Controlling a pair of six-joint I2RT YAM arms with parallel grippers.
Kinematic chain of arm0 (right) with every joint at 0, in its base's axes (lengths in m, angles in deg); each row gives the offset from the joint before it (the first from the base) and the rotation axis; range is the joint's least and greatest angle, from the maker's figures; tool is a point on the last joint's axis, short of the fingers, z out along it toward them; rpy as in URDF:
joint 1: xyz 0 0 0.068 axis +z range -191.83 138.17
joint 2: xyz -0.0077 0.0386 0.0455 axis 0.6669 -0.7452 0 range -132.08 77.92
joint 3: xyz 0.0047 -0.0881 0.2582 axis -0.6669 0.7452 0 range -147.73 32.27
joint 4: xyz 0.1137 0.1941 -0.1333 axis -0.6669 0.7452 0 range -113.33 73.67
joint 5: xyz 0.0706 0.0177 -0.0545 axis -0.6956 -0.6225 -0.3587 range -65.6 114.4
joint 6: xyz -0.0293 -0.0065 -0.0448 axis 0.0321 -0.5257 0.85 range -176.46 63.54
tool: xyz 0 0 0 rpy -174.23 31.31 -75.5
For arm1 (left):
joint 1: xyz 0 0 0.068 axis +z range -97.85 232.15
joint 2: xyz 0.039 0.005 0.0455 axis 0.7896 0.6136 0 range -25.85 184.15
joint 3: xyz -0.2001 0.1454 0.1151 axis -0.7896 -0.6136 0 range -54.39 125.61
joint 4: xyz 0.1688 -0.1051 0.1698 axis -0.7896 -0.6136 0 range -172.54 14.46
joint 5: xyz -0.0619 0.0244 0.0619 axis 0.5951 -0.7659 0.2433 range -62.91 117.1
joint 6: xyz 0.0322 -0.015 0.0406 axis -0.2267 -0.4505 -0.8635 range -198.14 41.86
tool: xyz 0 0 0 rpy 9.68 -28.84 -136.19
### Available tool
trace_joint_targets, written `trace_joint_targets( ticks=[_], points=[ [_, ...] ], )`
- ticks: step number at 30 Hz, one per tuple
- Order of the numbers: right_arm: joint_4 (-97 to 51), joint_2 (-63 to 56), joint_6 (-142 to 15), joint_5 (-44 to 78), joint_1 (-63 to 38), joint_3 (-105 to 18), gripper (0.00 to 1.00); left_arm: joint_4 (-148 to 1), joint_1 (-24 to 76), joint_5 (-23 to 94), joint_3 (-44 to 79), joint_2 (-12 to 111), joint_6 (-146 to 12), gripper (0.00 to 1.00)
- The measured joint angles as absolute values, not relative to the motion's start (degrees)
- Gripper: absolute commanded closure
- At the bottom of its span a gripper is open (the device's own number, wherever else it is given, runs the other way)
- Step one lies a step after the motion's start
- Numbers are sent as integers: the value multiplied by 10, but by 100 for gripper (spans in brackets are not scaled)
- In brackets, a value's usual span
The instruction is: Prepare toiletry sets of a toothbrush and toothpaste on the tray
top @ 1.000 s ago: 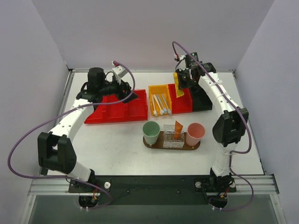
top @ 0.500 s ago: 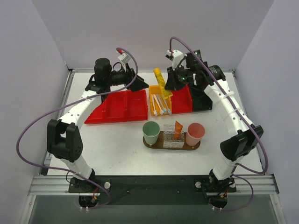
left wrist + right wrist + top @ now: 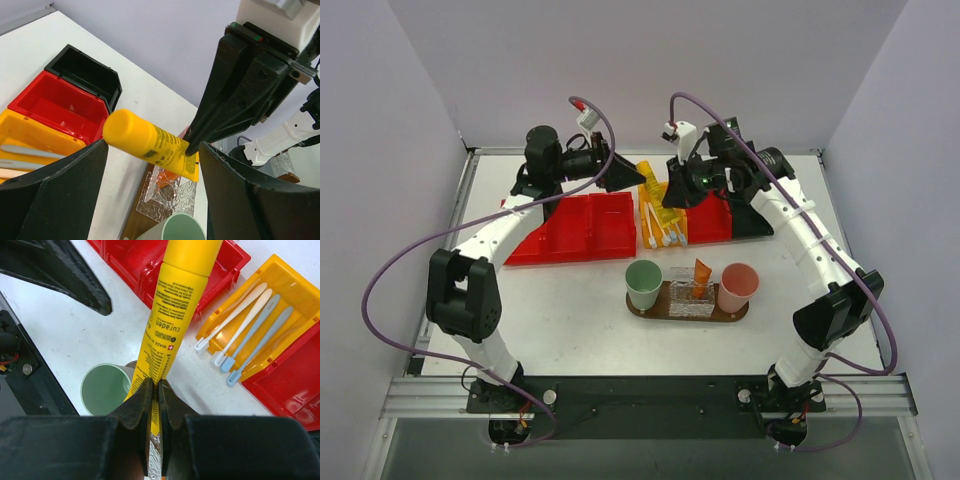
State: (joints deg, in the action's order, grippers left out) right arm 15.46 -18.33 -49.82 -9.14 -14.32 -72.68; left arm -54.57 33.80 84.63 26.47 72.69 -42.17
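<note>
My right gripper point(image 3: 670, 194) point(image 3: 154, 386) is shut on the flat end of a yellow toothpaste tube point(image 3: 651, 187) point(image 3: 176, 305) and holds it in the air above the bins. My left gripper point(image 3: 632, 181) point(image 3: 151, 150) is open, with its fingers on either side of the tube point(image 3: 150, 142), not touching it. Several white and pale blue toothbrushes point(image 3: 665, 226) point(image 3: 245, 325) lie in a yellow bin point(image 3: 280, 275). The dark brown tray point(image 3: 638, 310) carries a green cup point(image 3: 643, 284), a clear glass cup point(image 3: 689, 293) with an orange tube point(image 3: 702, 270) in it, and a pink cup point(image 3: 738, 287).
Red bins point(image 3: 570, 232) stand at the back left under my left arm. Another red bin point(image 3: 715, 222) and a black bin point(image 3: 756, 216) stand right of the yellow bin. Grey walls close in the table on three sides.
My right gripper has carried the yellow tube left from above the right-hand bins. My left gripper has risen and swung right, so the tube now lies between its open fingers.
</note>
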Motion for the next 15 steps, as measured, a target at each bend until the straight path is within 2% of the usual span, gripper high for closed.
trace_joint_targets(
  ticks=[8, 11, 12, 15],
  points=[
    [155, -182, -493, -105, -133, -720, 100, -535, 329, 850, 259, 745, -412, 17],
    [155, -182, -493, -106, -132, -718, 100, -534, 328, 851, 259, 746, -412, 24],
    [154, -182, -493, -106, -132, -718, 100, -533, 327, 852, 259, 746, -411, 32],
    [155, -181, -491, -106, -131, -716, 100, -529, 327, 855, 259, 748, -411, 43]
  ],
)
